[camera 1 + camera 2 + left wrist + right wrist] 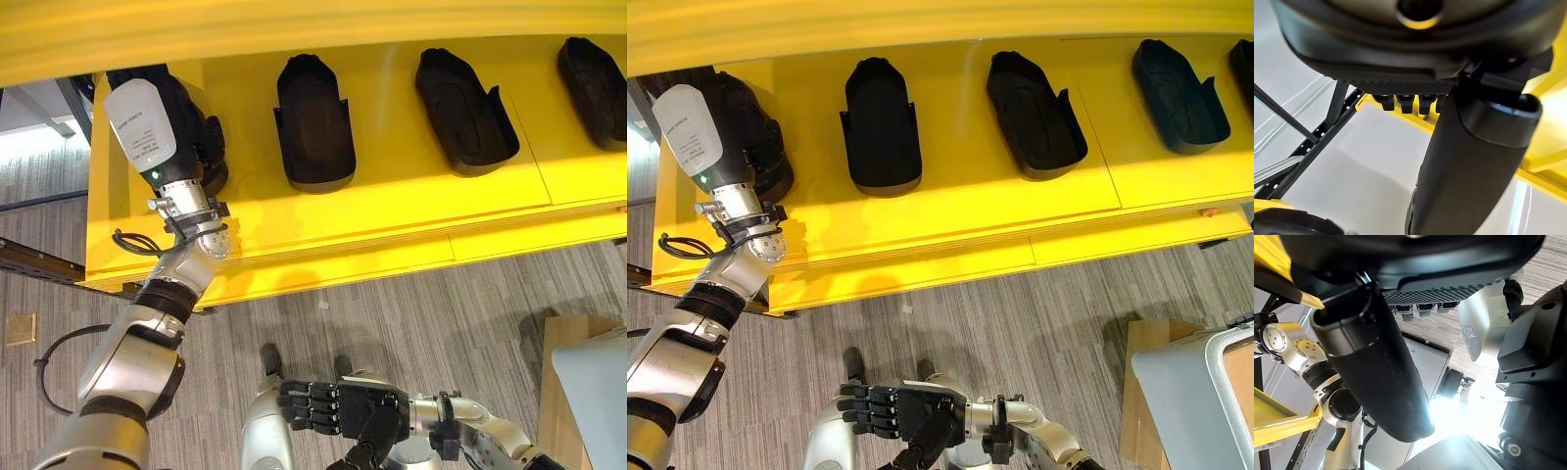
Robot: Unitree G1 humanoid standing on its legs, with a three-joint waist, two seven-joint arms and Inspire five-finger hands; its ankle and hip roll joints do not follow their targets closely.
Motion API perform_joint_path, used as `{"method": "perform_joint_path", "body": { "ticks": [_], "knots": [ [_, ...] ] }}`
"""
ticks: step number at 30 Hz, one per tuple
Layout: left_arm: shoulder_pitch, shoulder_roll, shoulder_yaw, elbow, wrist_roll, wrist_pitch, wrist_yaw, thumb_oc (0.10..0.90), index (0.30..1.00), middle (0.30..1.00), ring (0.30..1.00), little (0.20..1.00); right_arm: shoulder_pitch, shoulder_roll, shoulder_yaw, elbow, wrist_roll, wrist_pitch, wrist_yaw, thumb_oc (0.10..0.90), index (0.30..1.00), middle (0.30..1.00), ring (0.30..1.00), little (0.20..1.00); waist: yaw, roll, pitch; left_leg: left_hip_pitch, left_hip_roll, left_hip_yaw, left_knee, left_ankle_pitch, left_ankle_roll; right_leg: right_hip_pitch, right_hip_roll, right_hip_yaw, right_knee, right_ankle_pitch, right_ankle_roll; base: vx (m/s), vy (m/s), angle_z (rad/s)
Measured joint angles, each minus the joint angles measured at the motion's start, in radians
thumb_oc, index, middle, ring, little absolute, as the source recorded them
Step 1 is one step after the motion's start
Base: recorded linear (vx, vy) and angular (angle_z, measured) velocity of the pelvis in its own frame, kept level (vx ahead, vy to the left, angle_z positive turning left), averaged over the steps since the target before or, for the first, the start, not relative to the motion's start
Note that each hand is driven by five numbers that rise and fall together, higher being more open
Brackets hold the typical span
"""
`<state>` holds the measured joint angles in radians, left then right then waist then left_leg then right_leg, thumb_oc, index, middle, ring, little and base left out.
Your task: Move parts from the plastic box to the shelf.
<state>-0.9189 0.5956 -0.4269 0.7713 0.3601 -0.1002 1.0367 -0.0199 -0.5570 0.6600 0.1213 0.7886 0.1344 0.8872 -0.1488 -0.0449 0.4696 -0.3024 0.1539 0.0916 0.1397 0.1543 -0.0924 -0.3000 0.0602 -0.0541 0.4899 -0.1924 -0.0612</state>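
Observation:
Several black moulded parts lie in a row on the yellow shelf [411,211]: one [313,122] left of middle, one [465,98] in the middle and one [598,78] at the right. My left hand [186,117] reaches over the shelf's left end as a dark bulk. Its wrist view shows straight fingers [1408,103] and a thumb [1474,166] with nothing between them. Another part lies under it. My right hand [338,406] hangs low over the floor, open and empty, fingers pointing left. The grey plastic box [1205,392] stands at the lower right.
The box rests on a brown cardboard carton [558,372]. Grey carpet floor [411,313] runs in front of the shelf. A black metal frame [1317,137] stands past the shelf's left end. There is bare yellow shelf between the parts.

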Motion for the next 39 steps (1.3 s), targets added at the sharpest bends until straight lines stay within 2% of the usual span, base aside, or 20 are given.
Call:
{"method": "perform_joint_path", "body": {
  "ticks": [2, 7, 12, 15, 17, 20, 23, 30, 39],
  "knots": [
    [0.001, 0.0, -0.001, 0.0, 0.001, -0.016, -0.031, 0.9, 1.0, 1.0, 1.0, 1.0, 0.0, 0.0, 0.003, 0.0, 0.0, -0.001, 0.0, 0.9, 1.0, 1.0, 1.0, 1.0, 0.002, -0.001, 0.0, -0.004, 0.0, -0.004, 0.0, 0.0, 0.0, -0.001, 0.0, -0.004, -0.002, 0.0, 0.0, -0.01, -0.02, 0.06],
    [0.053, 0.002, -0.025, -0.015, 0.005, -0.031, -0.241, 0.9, 1.0, 1.0, 1.0, 1.0, 0.002, 0.005, -0.001, 0.001, 0.0, -0.006, 0.0, 0.9, 1.0, 1.0, 1.0, 1.0, 0.01, -0.002, 0.001, -0.008, -0.001, -0.013, 0.0, 0.008, 0.0, 0.003, 0.0, -0.011, -0.012, 0.0, 0.0, -0.01, -0.002, 0.02],
    [0.194, 0.019, -0.036, -0.118, -0.006, -0.011, -0.413, 0.9, 1.0, 1.0, 1.0, 1.0, 0.001, 0.017, -0.01, 0.004, 0.0, -0.013, -0.001, 0.9, 1.0, 1.0, 1.0, 1.0, 0.022, -0.001, 0.001, -0.007, -0.002, -0.015, 0.0, 0.01, 0.003, 0.008, -0.001, -0.012, -0.019, 0.0, 0.0, 0.0, 0.005, 0.01],
    [0.237, 0.024, -0.04, -0.188, -0.042, 0.002, -0.5, 0.9, 1.0, 1.0, 1.0, 1.0, 0.003, 0.027, -0.014, 0.009, 0.0, -0.022, -0.002, 0.9, 1.0, 1.0, 1.0, 1.0, 0.049, 0.003, 0.003, -0.006, -0.004, -0.016, -0.002, 0.01, 0.004, 0.01, -0.002, -0.012, -0.019, 0.0, 0.0, -0.01, 0.013, 0.03],
    [0.244, 0.033, -0.04, -0.225, -0.042, 0.01, -0.508, 0.9, 1.0, 1.0, 1.0, 1.0, 0.003, 0.032, -0.019, 0.009, 0.0, -0.025, -0.002, 0.9, 1.0, 1.0, 1.0, 1.0, 0.055, 0.012, 0.009, -0.005, -0.007, -0.018, -0.006, 0.007, 0.006, 0.01, -0.005, -0.012, -0.019, 0.0, 0.0, 0.0, 0.005, 0.03],
    [0.323, 0.071, -0.002, -0.384, -0.04, 0.018, -0.572, 0.9, 1.0, 1.0, 1.0, 1.0, 0.018, 0.04, -0.047, 0.012, 0.0, -0.033, -0.002, 0.9, 1.0, 1.0, 1.0, 1.0, 0.067, 0.033, 0.021, -0.001, -0.013, -0.018, -0.008, 0.007, 0.008, 0.012, -0.012, -0.017, -0.016, -0.001, 0.001, 0.0, 0.006, 0.01],
    [0.383, 0.077, 0.004, -0.47, -0.038, 0.02, -0.605, 0.9, 1.0, 1.0, 1.0, 1.0, 0.016, 0.041, -0.057, 0.014, -0.001, -0.033, -0.002, 0.9, 1.0, 1.0, 1.0, 1.0, 0.074, 0.042, 0.025, 0.001, -0.018, -0.019, -0.008, 0.005, 0.012, 0.013, -0.017, -0.017, -0.014, -0.003, 0.004, 0.0, 0.007, 0.02],
    [0.412, 0.077, 0.001, -0.469, -0.04, 0.042, -0.63, 0.9, 1.0, 1.0, 1.0, 1.0, 0.009, 0.042, -0.066, 0.016, -0.001, -0.036, -0.002, 0.9, 1.0, 1.0, 1.0, 1.0, 0.074, 0.046, 0.026, 0.006, -0.02, -0.018, -0.007, 0.005, 0.013, 0.011, -0.02, -0.015, -0.002, -0.008, 0.004, 0.0, 0.0, 0.0],
    [0.405, 0.049, 0.021, -0.464, -0.085, 0.109, -0.636, 0.9, 1.0, 1.0, 1.0, 1.0, 0.009, 0.042, -0.085, 0.015, -0.001, -0.015, -0.011, 0.9, 1.0, 1.0, 1.0, 1.0, 0.07, 0.056, 0.025, 0.01, -0.017, -0.018, -0.003, 0.005, 0.013, 0.01, -0.018, -0.013, 0.006, -0.01, 0.003, 0.0, 0.0, 0.0]
  ]
}}
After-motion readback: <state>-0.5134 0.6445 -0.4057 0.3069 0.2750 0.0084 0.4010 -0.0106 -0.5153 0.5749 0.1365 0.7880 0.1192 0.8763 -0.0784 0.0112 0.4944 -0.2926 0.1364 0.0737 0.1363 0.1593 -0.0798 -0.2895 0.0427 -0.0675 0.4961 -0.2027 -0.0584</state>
